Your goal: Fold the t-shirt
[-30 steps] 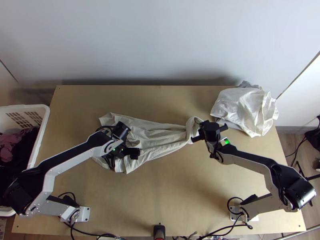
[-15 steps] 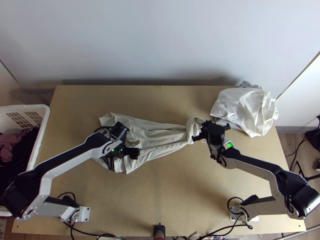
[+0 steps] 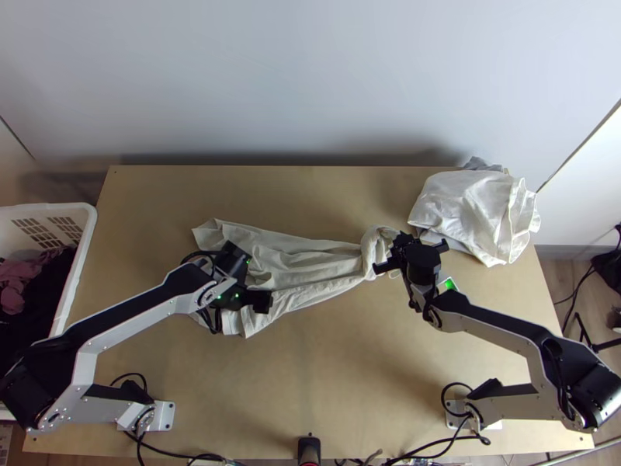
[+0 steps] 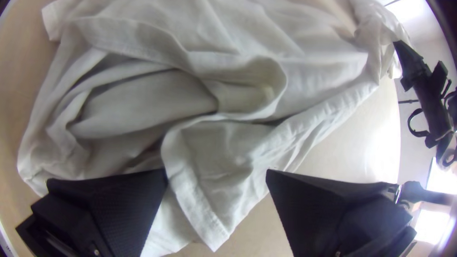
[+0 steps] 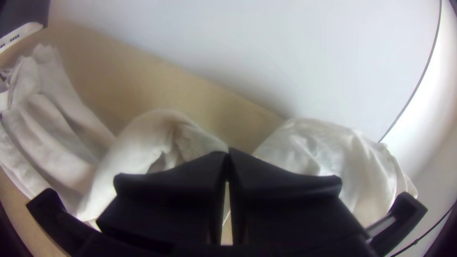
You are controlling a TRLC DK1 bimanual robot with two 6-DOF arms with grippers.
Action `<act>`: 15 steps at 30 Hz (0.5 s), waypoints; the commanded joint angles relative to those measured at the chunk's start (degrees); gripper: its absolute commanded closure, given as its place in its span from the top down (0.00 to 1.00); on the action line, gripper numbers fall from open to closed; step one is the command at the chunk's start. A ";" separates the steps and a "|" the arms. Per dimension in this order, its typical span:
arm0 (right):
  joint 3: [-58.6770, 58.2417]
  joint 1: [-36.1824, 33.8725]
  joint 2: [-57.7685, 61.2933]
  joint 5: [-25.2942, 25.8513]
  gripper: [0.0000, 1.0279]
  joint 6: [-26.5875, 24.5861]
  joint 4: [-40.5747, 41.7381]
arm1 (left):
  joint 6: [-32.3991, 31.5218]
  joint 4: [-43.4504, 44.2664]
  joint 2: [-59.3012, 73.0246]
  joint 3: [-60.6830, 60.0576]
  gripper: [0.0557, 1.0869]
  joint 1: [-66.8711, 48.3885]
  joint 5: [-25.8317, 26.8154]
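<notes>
So the t-shirt (image 3: 318, 268) is lying all wrinkled on the worktop (image 3: 334, 373), running from roughly nine-thirty over to about one-thirty, where that end is bunched and looped. The left hand (image 3: 250, 297) is over the nine-thirty end with its fingers spread apart, and the right hand (image 3: 407, 255) is pinched tight on the bunched end. There's a crumpled white cloth pile (image 3: 466, 210) at two o'clock, plus a white laundry basket (image 3: 84, 241) around nine.
</notes>
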 commanded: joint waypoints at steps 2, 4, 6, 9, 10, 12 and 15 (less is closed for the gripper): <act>-0.98 0.09 -1.65 0.04 0.03 -1.07 0.31 | -0.21 1.21 0.71 -0.98 0.60 -0.52 1.15; -1.24 0.09 -1.82 0.04 0.03 -1.16 0.31 | -3.11 7.01 -1.57 -3.88 0.05 0.71 1.59; -1.50 0.09 -2.00 0.04 0.03 -1.25 0.31 | -3.90 10.27 -3.95 -5.99 0.06 1.85 3.08; -1.50 0.09 -2.35 0.04 0.03 -1.42 0.22 | -3.55 9.39 -5.26 -5.73 0.05 2.90 4.23; -1.50 0.09 -2.44 0.04 0.03 -1.60 0.31 | -3.55 9.39 -6.05 -5.81 0.05 3.34 4.75; -1.33 -0.18 -2.44 0.04 0.03 -1.77 0.31 | -3.46 9.39 -7.72 -5.73 0.05 4.40 5.37; -0.10 -0.18 -3.32 0.13 0.03 -2.04 0.31 | -3.02 8.24 -8.96 -3.79 0.05 7.04 5.90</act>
